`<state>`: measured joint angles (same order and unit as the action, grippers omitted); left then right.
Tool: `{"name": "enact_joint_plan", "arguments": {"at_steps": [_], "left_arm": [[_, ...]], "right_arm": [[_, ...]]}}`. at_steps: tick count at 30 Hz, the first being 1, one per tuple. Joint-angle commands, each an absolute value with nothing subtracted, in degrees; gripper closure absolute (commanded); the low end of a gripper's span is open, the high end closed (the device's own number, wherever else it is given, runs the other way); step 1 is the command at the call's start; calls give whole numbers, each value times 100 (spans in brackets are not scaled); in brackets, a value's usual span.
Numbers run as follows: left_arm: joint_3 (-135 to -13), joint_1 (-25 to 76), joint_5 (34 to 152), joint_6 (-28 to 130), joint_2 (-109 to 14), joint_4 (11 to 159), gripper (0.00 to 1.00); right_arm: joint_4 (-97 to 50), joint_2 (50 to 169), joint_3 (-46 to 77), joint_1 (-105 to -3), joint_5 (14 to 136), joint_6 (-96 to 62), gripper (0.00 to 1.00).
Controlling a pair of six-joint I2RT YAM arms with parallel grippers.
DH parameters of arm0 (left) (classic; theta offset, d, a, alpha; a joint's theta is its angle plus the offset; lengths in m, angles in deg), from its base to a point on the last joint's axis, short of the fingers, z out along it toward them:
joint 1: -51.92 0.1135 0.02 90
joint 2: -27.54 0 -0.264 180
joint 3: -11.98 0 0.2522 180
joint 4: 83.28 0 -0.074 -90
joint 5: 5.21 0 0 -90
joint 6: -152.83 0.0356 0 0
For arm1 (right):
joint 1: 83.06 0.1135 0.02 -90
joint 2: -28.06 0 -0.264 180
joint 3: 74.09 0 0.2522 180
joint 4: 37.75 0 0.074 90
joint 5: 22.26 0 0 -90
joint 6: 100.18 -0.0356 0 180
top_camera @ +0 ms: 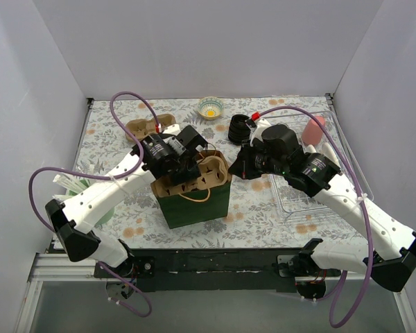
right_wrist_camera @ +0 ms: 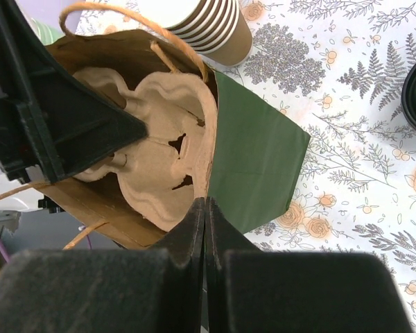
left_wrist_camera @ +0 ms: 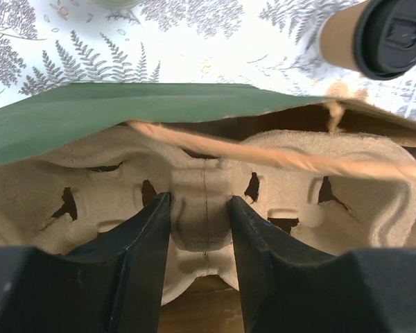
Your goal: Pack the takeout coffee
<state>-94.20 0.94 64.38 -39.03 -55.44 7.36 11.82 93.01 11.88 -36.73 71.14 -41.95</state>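
The takeout coffee (left_wrist_camera: pixel 374 35) shows only in the left wrist view, at the upper right. It is a brown paper cup capped by a round black lid (left_wrist_camera: pixel 395 31), and the lid faces the camera. It sits on the floral tabletop (top_camera: pixel 260 208) just past the far wall of the green paper bag (top_camera: pixel 194 205), outside the bag. Whether it stands or lies on its side I cannot tell.

The bag stands open between the two arms with a pulp carrier (left_wrist_camera: pixel 208 180) lodged in its mouth, filling most of the opening. A tan paper handle (left_wrist_camera: pixel 263 156) crosses above the carrier. The left end effector (left_wrist_camera: pixel 200 201) is narrowed onto the carrier's centre ridge, one finger on each side. The right end effector (right_wrist_camera: pixel 205 205) has its fingers pressed together at the bag's rim, apparently pinching the wall.

A stack of lidless cups (right_wrist_camera: pixel 208 24) stands just behind the bag. A stack of black lids (top_camera: pixel 239 128), a second carrier (top_camera: pixel 149 126) and a small bowl (top_camera: pixel 210 107) lie farther back.
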Motion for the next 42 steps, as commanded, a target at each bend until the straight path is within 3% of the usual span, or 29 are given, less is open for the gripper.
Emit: {"name": "enact_joint_plan", "arguments": {"at_steps": [1, 11, 20, 32, 42], "left_arm": [[-9169, 85, 6273, -3991, -5534, 377, 78], [-8993, 85, 6308, -3991, -5630, 385, 69], [-9704, 85, 6535, -3728, -5604, 385, 25], [-10329, 86, 7064, -3561, -5271, 604, 20], [-9714, 94, 7266, -3491, -4418, 781, 14]], "right_arm": [[941, 9231, 1262, -3604, 6968, -4270, 99], [862, 9231, 1192, -3577, 6967, -4261, 99], [835, 9240, 1148, -3568, 6967, -4279, 99], [914, 9310, 1253, -3559, 6906, -4314, 99], [1099, 9407, 1446, -3559, 6502, -4630, 99]]}}
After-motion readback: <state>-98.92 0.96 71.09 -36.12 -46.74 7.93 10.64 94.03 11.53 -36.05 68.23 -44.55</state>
